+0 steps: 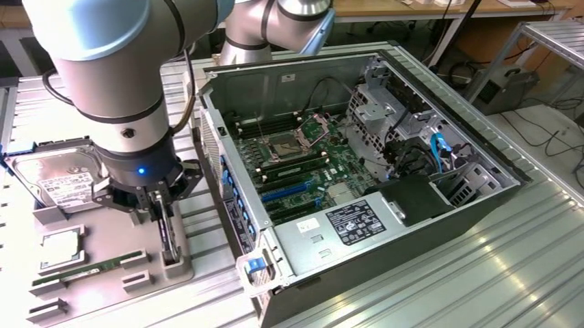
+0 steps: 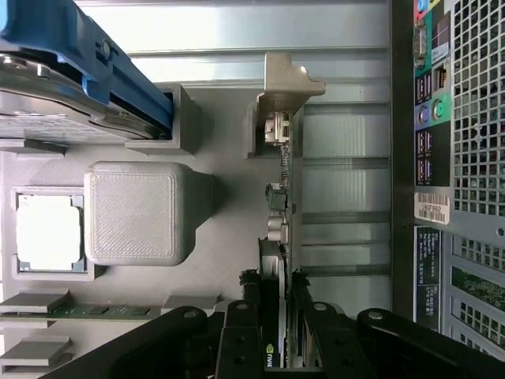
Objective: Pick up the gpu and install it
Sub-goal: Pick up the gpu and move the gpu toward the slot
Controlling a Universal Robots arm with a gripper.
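Note:
The gpu (image 1: 166, 236) stands on edge in a slot of the grey holder tray (image 1: 109, 287), at the exterior view's left beside the open computer case (image 1: 474, 205). My gripper (image 1: 157, 205) reaches down over it from above. In the wrist view the gpu (image 2: 286, 205) runs as a thin board edge away from my gripper (image 2: 278, 316). The black fingers (image 2: 241, 332) press against both of its faces, shut on it. Its far end rests against a grey holder post (image 2: 284, 87).
The tray also carries a silver hard drive (image 1: 59, 181), a CPU (image 1: 59, 246) and a RAM stick (image 1: 87, 268). Inside the case the motherboard (image 1: 301, 164) lies exposed with blue expansion slots (image 1: 287, 191). The case's rear panel (image 2: 458, 158) stands close beside the gpu.

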